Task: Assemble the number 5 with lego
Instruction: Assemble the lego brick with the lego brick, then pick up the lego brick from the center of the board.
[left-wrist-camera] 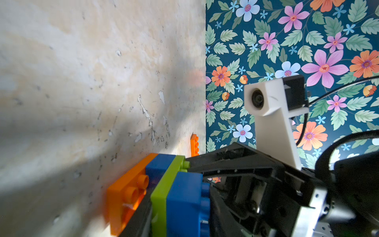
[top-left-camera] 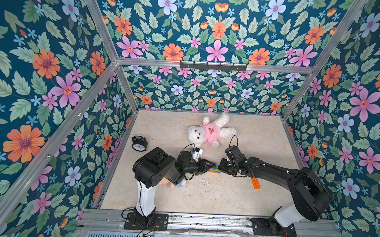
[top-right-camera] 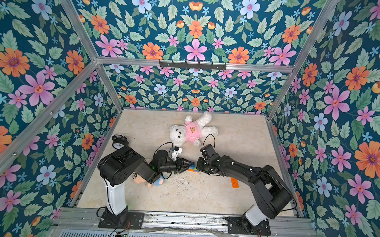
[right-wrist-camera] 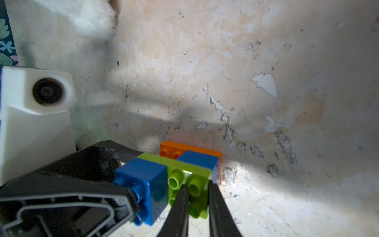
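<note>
My right fingers (right-wrist-camera: 185, 190) stand close together, dark and narrow, with a stud of the lime green brick (right-wrist-camera: 190, 170) showing in the slit between them; I cannot tell whether they pinch it. That brick sits in the lego block (right-wrist-camera: 170, 164) between a near blue brick (right-wrist-camera: 147, 180) and a far blue brick (right-wrist-camera: 196, 161), with the orange brick (right-wrist-camera: 184, 147) behind, on the scuffed tabletop (right-wrist-camera: 246, 61). My left fingers (right-wrist-camera: 123, 195) lie against the near blue brick's studs, below their white camera mount (right-wrist-camera: 37, 115), and a white plush limb (right-wrist-camera: 92, 18) shows beyond.
</note>
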Robot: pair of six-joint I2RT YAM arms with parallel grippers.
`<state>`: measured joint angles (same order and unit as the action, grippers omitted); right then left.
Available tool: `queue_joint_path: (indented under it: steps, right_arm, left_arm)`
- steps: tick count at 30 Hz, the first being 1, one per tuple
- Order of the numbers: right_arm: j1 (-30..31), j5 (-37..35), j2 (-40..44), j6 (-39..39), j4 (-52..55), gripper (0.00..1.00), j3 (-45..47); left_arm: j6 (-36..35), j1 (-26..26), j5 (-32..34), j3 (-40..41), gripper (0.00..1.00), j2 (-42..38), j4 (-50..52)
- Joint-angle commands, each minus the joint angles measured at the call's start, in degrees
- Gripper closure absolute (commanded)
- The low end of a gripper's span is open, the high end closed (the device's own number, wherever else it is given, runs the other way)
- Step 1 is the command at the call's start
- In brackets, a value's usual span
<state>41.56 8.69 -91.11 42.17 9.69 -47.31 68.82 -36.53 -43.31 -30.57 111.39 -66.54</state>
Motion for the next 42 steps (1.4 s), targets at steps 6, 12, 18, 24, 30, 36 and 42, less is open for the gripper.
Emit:
queue_joint_path:
  steps: [6, 12, 18, 24, 30, 36, 42]
  right_arm:
    - [0.25, -0.51, -1.25, -0.51, 7.45, 0.79, 0.61]
    - [0.23, -0.43, -1.09, -0.64, 7.54, 0.79, 0.47]
    - [0.26, -0.02, -0.92, -0.86, 7.64, 0.79, 0.11]
    - [0.36, 0.18, -0.23, -0.96, 7.49, 0.79, 0.02]
    - [0.36, 0.81, 0.91, -1.03, 6.68, 0.72, -0.72]
    - [0.36, 0.29, 1.92, -1.05, 6.65, 0.65, -2.15]
    - [0.36, -0.95, 3.04, -0.95, 8.18, 0.62, -3.45]
  left_arm:
    - [-1.49, -0.27, 0.51, 0.16, 0.78, -0.07, 7.37]
    - [-5.09, -0.28, 2.52, -0.57, 0.50, -3.33, 14.95]
    - [-7.47, -0.29, 4.34, -1.07, 0.37, -6.09, 20.46]
    - [-8.38, -0.19, 5.34, -0.99, 0.27, -8.18, 22.07]
    - [-12.95, -0.20, 7.76, -3.04, 0.22, -11.85, 30.81]
    - [-15.19, -0.19, 8.51, -4.59, 0.21, -14.42, 34.85]
    - [-16.92, -0.25, 9.17, -5.65, 0.20, -16.34, 37.49]
